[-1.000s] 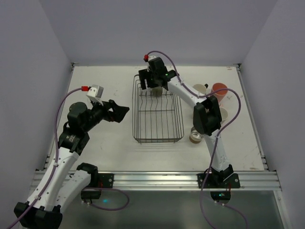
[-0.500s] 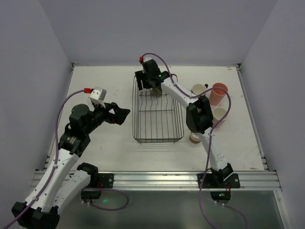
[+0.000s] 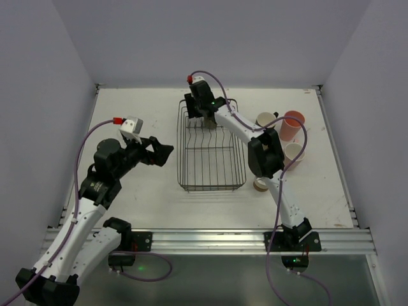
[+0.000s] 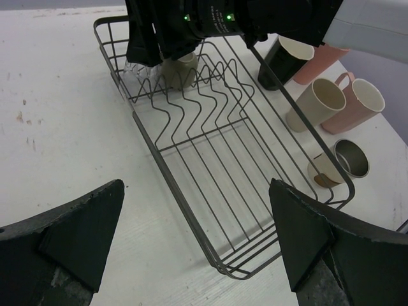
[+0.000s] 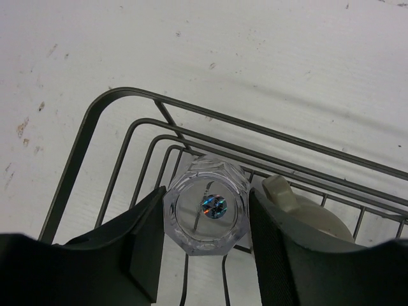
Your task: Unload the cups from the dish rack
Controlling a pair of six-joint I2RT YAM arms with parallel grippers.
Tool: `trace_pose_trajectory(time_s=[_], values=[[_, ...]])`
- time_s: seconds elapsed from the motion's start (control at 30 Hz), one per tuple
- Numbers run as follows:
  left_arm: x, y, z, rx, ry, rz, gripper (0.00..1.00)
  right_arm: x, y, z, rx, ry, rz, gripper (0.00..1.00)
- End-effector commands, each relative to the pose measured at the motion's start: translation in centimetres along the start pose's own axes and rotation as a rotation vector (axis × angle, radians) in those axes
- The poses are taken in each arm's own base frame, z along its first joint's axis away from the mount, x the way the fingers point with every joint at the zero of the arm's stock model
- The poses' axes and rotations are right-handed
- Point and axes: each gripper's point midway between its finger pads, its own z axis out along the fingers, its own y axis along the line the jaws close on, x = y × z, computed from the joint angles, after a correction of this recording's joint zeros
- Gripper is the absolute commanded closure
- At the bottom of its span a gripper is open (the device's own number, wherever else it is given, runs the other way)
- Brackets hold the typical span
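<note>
The right gripper, reaching into the far left corner of the rack, sits with a finger pressed to each side of a small clear glass that stands upright among the wires. A beige cup lies just beside it, touching or nearly touching the right finger. From here the smooth, faceted glass could slip out of a light pinch on the way up, or its base could snag a prong and tip. A sideways pull could knock the beige cup over. The left gripper hangs wide open and empty, left of the rack. Five cups already stand on the table, right of the rack.
</note>
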Motion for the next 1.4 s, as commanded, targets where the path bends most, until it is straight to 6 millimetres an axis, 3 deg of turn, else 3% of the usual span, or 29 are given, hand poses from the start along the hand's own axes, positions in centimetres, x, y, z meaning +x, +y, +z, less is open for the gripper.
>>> trace_pose_trajectory(time_s=[0.0, 0.07, 0.1, 0.13, 0.2, 0.23, 0.33, 0.37, 0.43, 0.47, 0.5, 0.57, 0.6, 0.67, 0.7, 0.77, 0.8, 0.83, 0.9, 0.93, 0.97, 1.03, 1.13, 1.33, 1.37], values=[[-0.2, 0.2, 0.0, -0.013, -0.003, 0.022, 0.0, -2.5, 0.3, -1.2, 0.001, -0.083, 0.002, 0.56], [-0.1, 0.4, 0.2, -0.017, 0.0, 0.016, 0.0, -4.5, 0.7, -2.5, -0.02, -0.143, 0.027, 0.64], [-0.2, 0.4, 0.2, -0.016, -0.002, 0.014, 0.0, -4.1, 0.7, -2.7, -0.026, -0.142, 0.032, 0.66], [-0.2, 0.3, 0.3, -0.013, -0.004, 0.006, 0.0, -6.8, 1.1, -4.7, -0.051, -0.219, 0.051, 0.68], [-0.2, 0.0, 0.5, 0.003, -0.004, -0.004, 0.0, -7.3, 1.1, -5.9, -0.062, -0.248, 0.071, 0.69], [-0.4, -0.2, 0.6, 0.011, -0.012, -0.015, 0.0, -9.9, 1.5, -8.3, -0.094, -0.323, 0.096, 0.71], [-0.7, -0.9, 0.9, 0.048, -0.017, -0.048, 0.0, -11.4, 1.8, -10.7, -0.133, -0.384, 0.127, 0.71], [-0.7, -1.2, 1.0, 0.065, -0.014, -0.061, 0.0, -12.8, 2.0, -12.8, -0.159, -0.42, 0.138, 0.71], [-1.2, -1.8, 1.1, 0.091, -0.033, -0.095, 0.02, -12.8, 2.2, -14.1, -0.185, -0.438, 0.164, 0.72], [-1.3, -2.1, 1.1, 0.108, -0.039, -0.106, 0.02, -13.9, 2.4, -16.4, -0.218, -0.475, 0.171, 0.72], [-1.3, -2.4, 1.3, 0.119, -0.043, -0.137, 0.03, -12.5, 2.5, -16.3, -0.23, -0.452, 0.175, 0.72], [-2.3, -3.0, 1.6, 0.154, -0.086, -0.152, 0.05, -12.8, 3.0, -18.1, -0.281, -0.482, 0.206, 0.72], [-2.4, -3.1, 1.8, 0.165, -0.09, -0.166, 0.07, -11.7, 3.2, -19.7, -0.328, -0.47, 0.214, 0.73], [-2.8, -3.8, 2.4, 0.206, -0.097, -0.211, 0.1, -11.4, 4.1, -22.2, -0.424, -0.497, 0.27, 0.73], [-2.8, -4.0, 2.6, 0.216, -0.093, -0.253, 0.12, -9.8, 4.5, -24.1, -0.481, -0.484, 0.279, 0.73], [-3.0, -4.6, 3.2, 0.257, -0.094, -0.285, 0.12, -9.7, 5.0, -26.9, -0.571, -0.528, 0.341, 0.73], [-3.1, -4.8, 3.4, 0.273, -0.092, -0.299, 0.13, -7.3, 4.9, -26.7, -0.587, -0.489, 0.362, 0.73], [-3.3, -5.1, 3.9, 0.296, -0.092, -0.334, 0.14, -8.2, 5.4, -29.8, -0.669, -0.535, 0.393, 0.74], [-3.3, -6.2, 3.9, 0.364, -0.073, -0.381, 0.15, -6.1, 5.8, -30.6, -0.726, -0.508, 0.416, 0.74], [-3.8, -6.8, 4.0, 0.403, -0.09, -0.379, 0.16, -6.3, 6.6, -32.7, -0.817, -0.511, 0.436, 0.73], [-3.8, -7.4, 3.9, 0.44, -0.081, -0.386, 0.16, -5.2, 6.9, -32.7, -0.845, -0.483, 0.446, 0.73], [-4.3, -8.0, 3.8, 0.479, -0.09, -0.402, 0.18, -5.1, 7.5, -34.1, -0.923, -0.478, 0.473, 0.73], [-5.0, -8.6, 3.1, 0.518, -0.116, -0.408, 0.21, -4.0, 8.2, -34.5, -0.984, -0.437, 0.495, 0.73], [-4.3, -9.3, 2.7, 0.562, -0.077, -0.433, 0.26, -3.4, 9.2, -34.1, -1.06, -0.392, 0.537, 0.72], [-4.1, -9.3, 2.7, 0.562, -0.072, -0.434, 0.31, -3.4, 9.4, -33.8, -1.064, -0.385, 0.54, 0.72]])
